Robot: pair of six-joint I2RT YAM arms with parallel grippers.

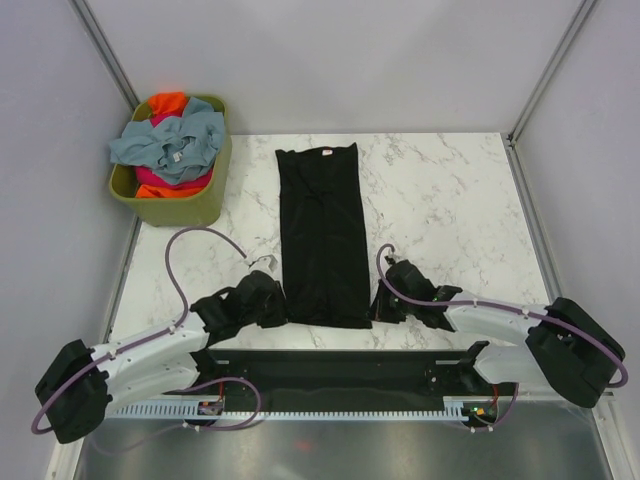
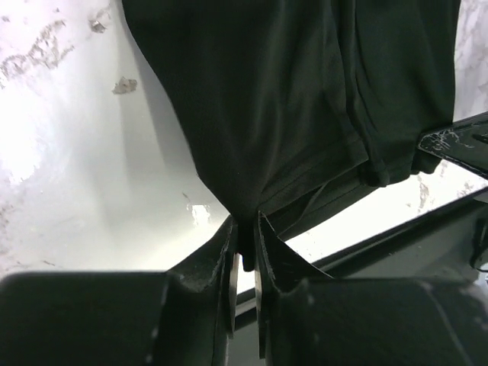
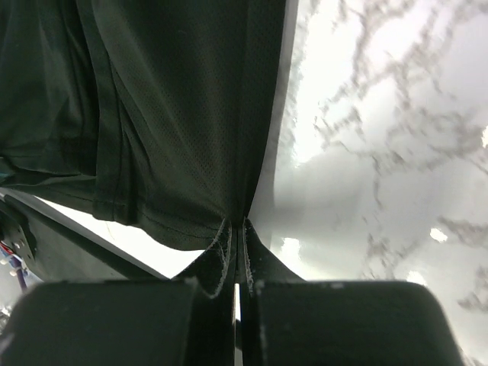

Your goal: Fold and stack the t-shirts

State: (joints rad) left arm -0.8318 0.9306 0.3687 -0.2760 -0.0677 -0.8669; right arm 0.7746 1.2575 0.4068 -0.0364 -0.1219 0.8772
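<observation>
The black t-shirt (image 1: pixel 322 230) lies as a long narrow strip down the middle of the marble table, its small white tag at the far end. My left gripper (image 1: pixel 280 303) is shut on the shirt's near left corner (image 2: pixel 245 217). My right gripper (image 1: pixel 378 305) is shut on the near right corner (image 3: pixel 238 219). Both hems are lifted a little off the table. A grey-blue shirt (image 1: pixel 170 142), an orange shirt (image 1: pixel 167 102) and a magenta-pink shirt (image 1: pixel 165 180) are heaped in the basket.
The olive-green plastic basket (image 1: pixel 190 208) stands at the table's far left corner. The black rail (image 1: pixel 340 365) of the arm mount runs along the near edge, just in front of the shirt's hem. Grey walls close in the table on three sides.
</observation>
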